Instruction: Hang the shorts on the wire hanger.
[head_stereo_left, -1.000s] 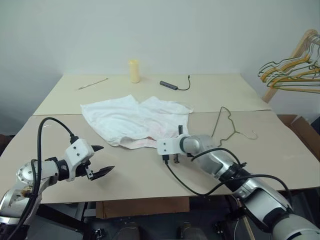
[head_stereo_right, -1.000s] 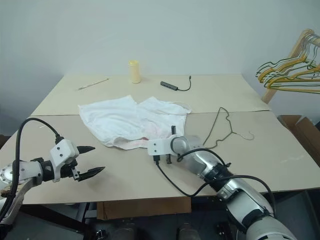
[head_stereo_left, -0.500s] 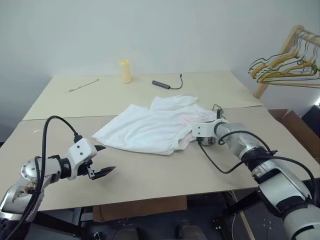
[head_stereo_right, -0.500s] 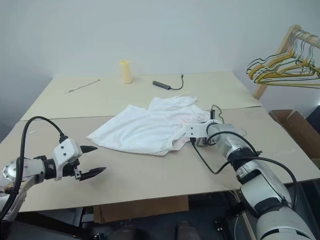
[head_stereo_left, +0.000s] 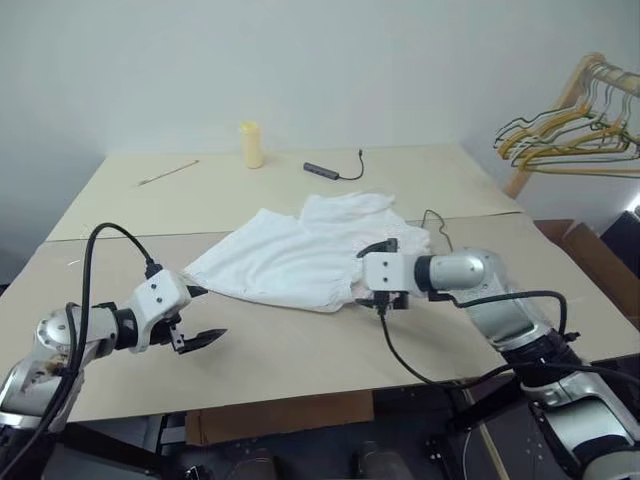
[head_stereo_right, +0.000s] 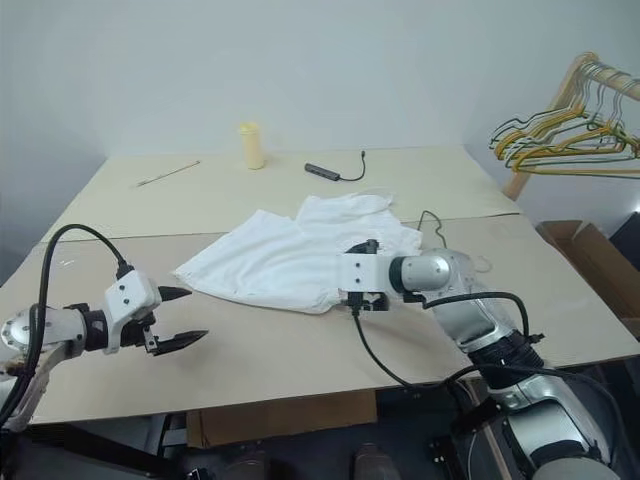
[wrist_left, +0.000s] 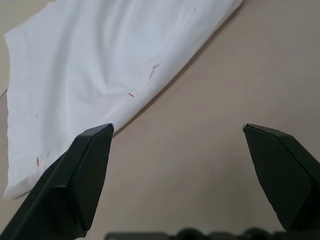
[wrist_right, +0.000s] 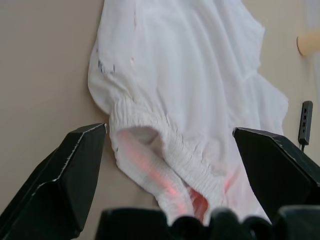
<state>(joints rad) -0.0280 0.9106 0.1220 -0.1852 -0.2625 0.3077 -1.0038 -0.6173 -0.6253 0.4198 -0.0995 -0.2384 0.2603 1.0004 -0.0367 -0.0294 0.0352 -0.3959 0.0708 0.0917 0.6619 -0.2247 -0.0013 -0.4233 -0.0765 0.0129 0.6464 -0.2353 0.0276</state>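
**White shorts lie spread at the table's centre, both claws wide and empty**

The large white thin-fabric shorts lie flat across the middle of the frame on the beige table, their gathered elastic waistband toward the right, with a faint pink-red tinge inside it in the right wrist view. A short stretch of the thin dark wire hanger shows just right of the shorts, at centre right, the rest hidden behind the right arm.

The right gripper hovers over the waistband end, its two black fingers spread wide with nothing between them. The left gripper sits in the lower left of the frame, near the shorts' left corner but apart from it, jaws also wide and empty.

Toward the upper middle stand a pale yellow cylindrical container and a short black cable with a small bar; a thin stick lies at upper left. Bunched yellow and grey hangers hang on a wooden rack at upper right.
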